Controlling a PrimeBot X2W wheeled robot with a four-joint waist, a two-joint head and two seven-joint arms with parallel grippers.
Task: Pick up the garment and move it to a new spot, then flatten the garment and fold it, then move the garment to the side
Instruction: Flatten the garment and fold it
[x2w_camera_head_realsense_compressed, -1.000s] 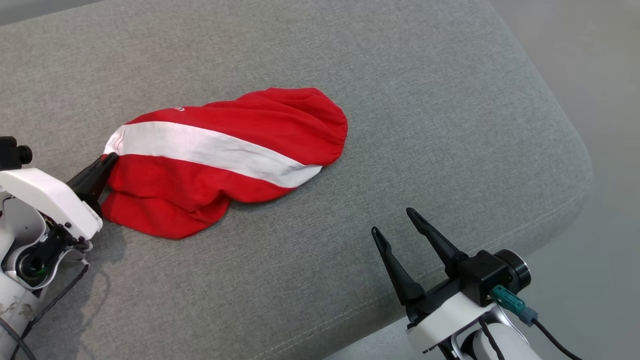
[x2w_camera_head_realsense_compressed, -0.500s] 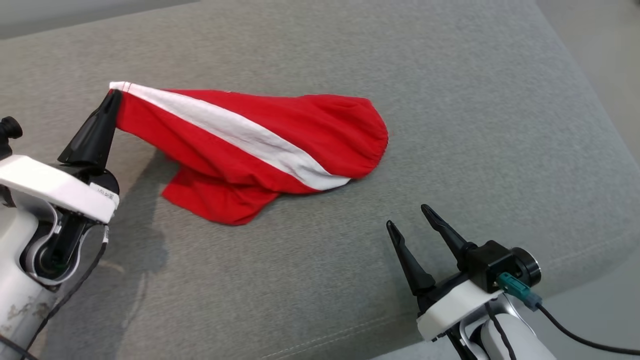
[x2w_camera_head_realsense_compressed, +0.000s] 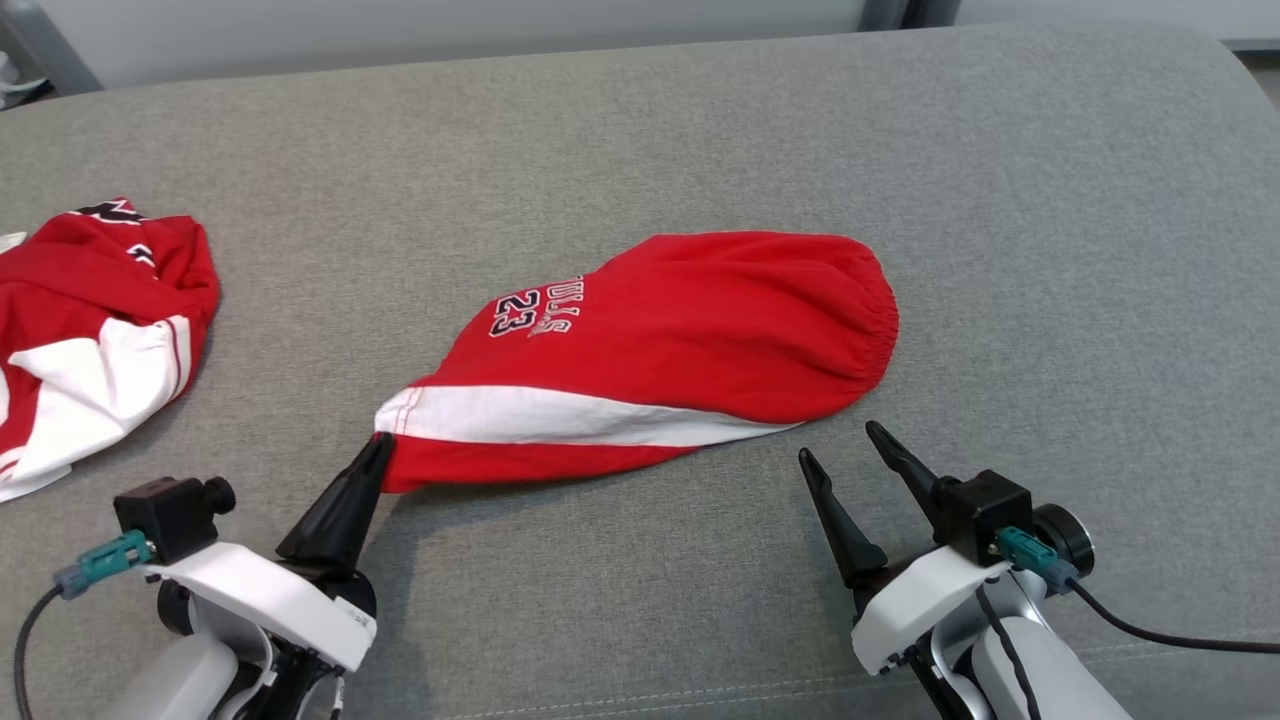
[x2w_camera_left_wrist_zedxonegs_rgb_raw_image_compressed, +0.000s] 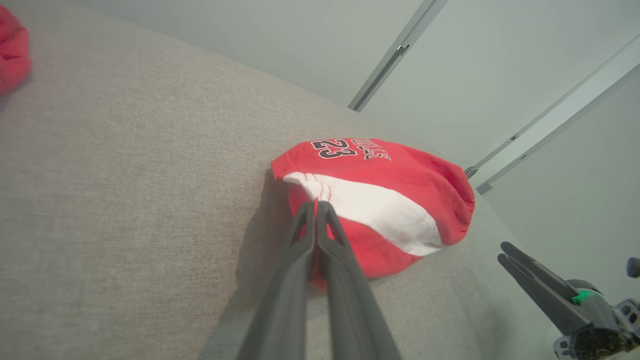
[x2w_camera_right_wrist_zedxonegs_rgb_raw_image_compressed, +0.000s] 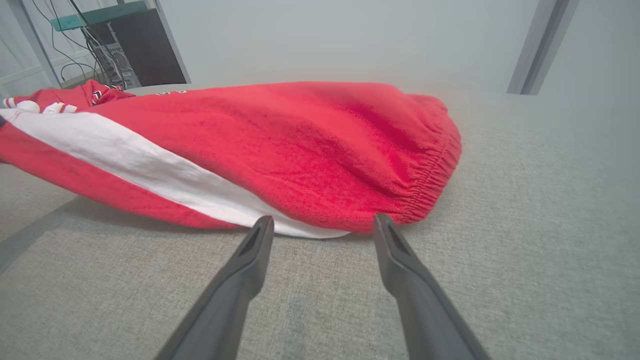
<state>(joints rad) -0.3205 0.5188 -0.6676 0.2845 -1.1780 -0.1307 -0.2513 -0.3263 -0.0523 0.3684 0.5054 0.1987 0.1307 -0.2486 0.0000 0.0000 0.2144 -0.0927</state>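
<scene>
The garment (x2w_camera_head_realsense_compressed: 690, 330) is a pair of red shorts with a white side stripe and dark lettering with "23", lying on the grey cushion (x2w_camera_head_realsense_compressed: 640, 130) in the middle of the head view. My left gripper (x2w_camera_head_realsense_compressed: 378, 450) is shut on its hem corner at the white stripe's left end, holding that corner slightly raised. In the left wrist view the closed fingers (x2w_camera_left_wrist_zedxonegs_rgb_raw_image_compressed: 316, 215) pinch the garment (x2w_camera_left_wrist_zedxonegs_rgb_raw_image_compressed: 390, 200) at the stripe. My right gripper (x2w_camera_head_realsense_compressed: 842, 445) stands open just in front of the elastic waistband end. In the right wrist view, the garment (x2w_camera_right_wrist_zedxonegs_rgb_raw_image_compressed: 280, 145) lies beyond my open right gripper (x2w_camera_right_wrist_zedxonegs_rgb_raw_image_compressed: 320, 227).
A second red and white garment (x2w_camera_head_realsense_compressed: 90, 320) lies crumpled at the cushion's left edge. The cushion's front seam (x2w_camera_head_realsense_compressed: 700, 690) runs close below both grippers. Behind the cushion are a pale wall and, in the right wrist view, a dark cabinet (x2w_camera_right_wrist_zedxonegs_rgb_raw_image_compressed: 135, 50) with cables.
My left gripper closed on the garment's corner and carried it, turning it so the printed "23" face shows. The head camera shifted, bringing the second garment into view. The right gripper stayed open.
</scene>
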